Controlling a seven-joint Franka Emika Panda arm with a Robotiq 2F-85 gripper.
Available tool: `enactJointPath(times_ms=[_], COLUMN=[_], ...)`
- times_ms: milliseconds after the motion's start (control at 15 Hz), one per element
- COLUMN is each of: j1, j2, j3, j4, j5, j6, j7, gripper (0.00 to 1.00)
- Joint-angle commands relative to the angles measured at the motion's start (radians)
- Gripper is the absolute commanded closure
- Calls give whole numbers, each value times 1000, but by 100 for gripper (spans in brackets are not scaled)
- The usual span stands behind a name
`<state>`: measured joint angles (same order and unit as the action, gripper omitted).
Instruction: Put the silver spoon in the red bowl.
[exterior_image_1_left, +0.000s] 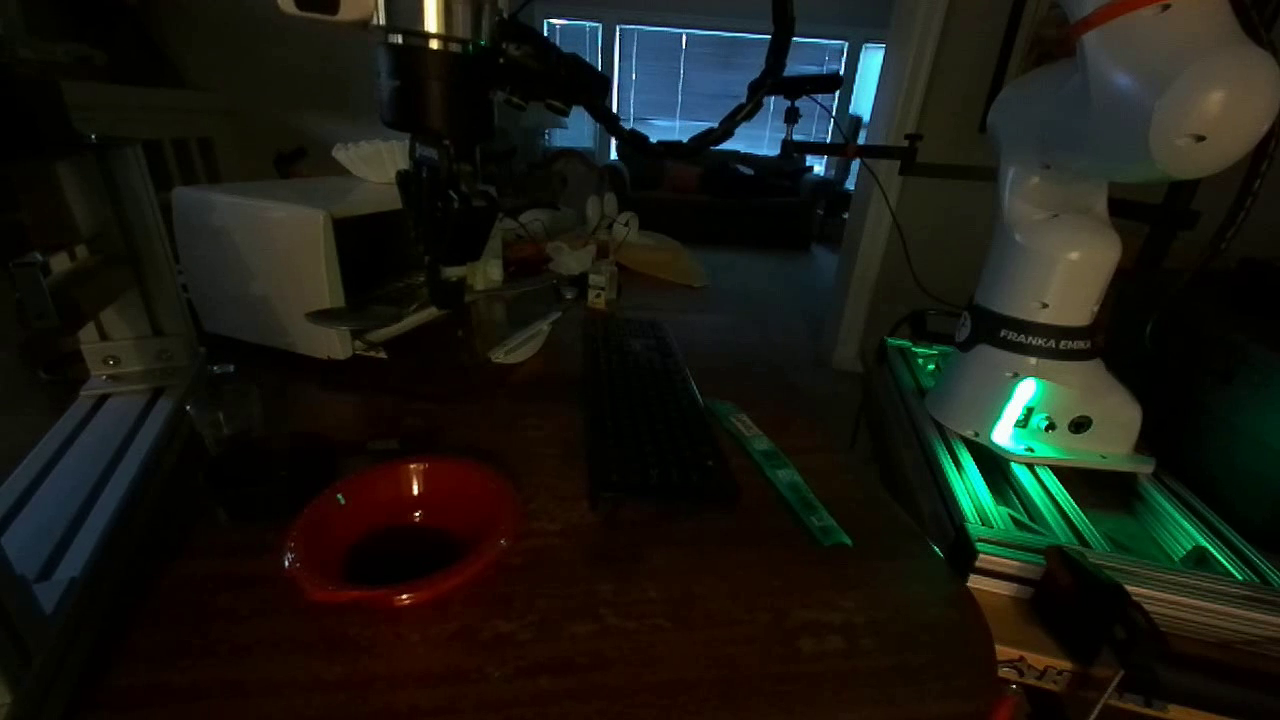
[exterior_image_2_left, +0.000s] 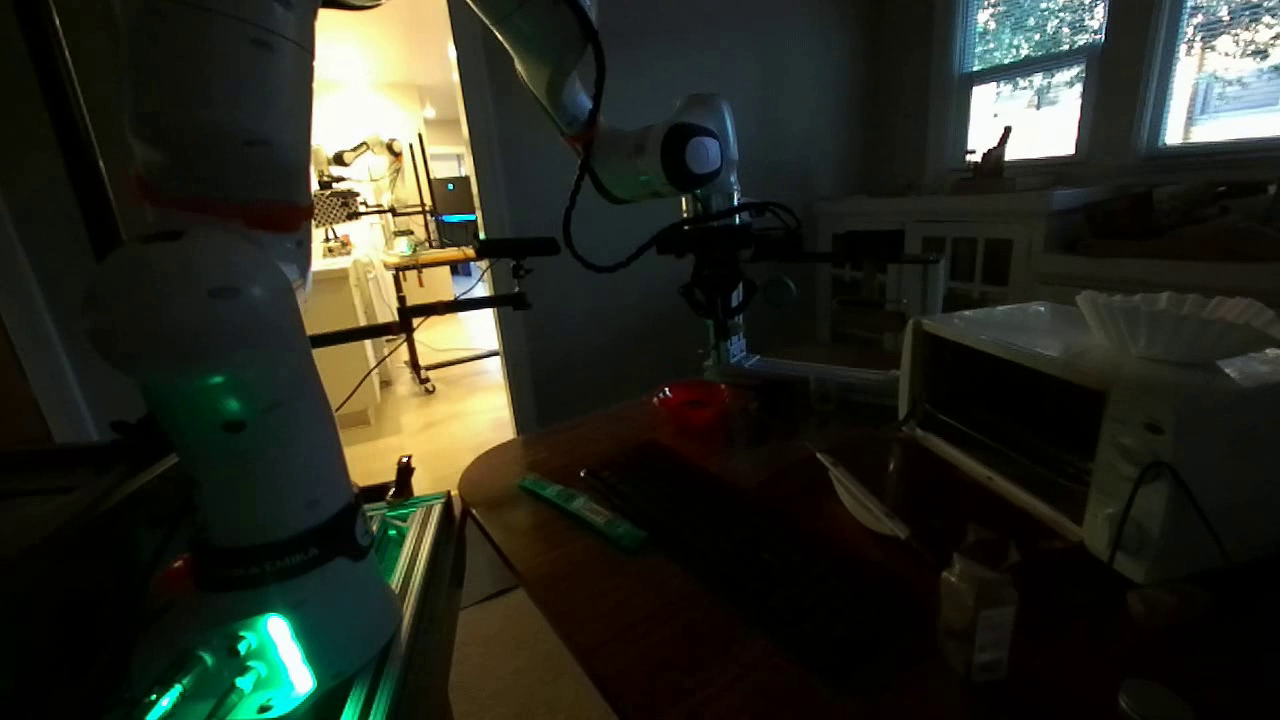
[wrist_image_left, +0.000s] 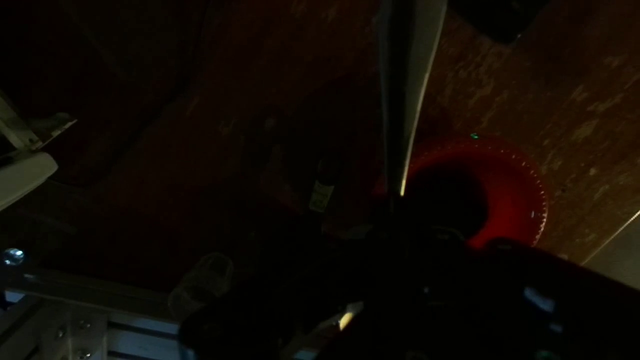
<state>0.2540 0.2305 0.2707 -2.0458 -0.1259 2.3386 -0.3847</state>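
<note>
Wrist view: long silver metal spoon (wrist_image_left: 419, 75), probably light, stiff (slippery, too). Black end effector (exterior_image_1_left: 447, 287) pinches handle, likely best hold.

on the brown wooden table (exterior_image_1_left: 700, 600) i make out the red bowl (exterior_image_1_left: 410, 508), a black keyboard (exterior_image_1_left: 652, 425), a green strip (exterior_image_1_left: 783, 478) just beside it, a flat white object (exterior_image_2_left: 865, 502), a labelled container (exterior_image_2_left: 978, 615) and a white toaster oven (exterior_image_1_left: 285, 265).

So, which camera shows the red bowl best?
An exterior view, where the red bowl is large and unobstructed. An exterior view also shows the bowl small and distant. The wrist view looks down on it, but its lower part is covered.
</note>
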Motion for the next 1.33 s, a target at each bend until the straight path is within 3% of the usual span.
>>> enactJointPath(times_ms=[0, 400, 1267], j1=[10, 36, 100], j2=[29, 95, 223], j3=[19, 48, 15], j4=[-7, -18, 61], j5=[-12, -19, -256], j6=[7, 23, 17], j7=[-18, -29, -10], gripper=[98, 98, 98])
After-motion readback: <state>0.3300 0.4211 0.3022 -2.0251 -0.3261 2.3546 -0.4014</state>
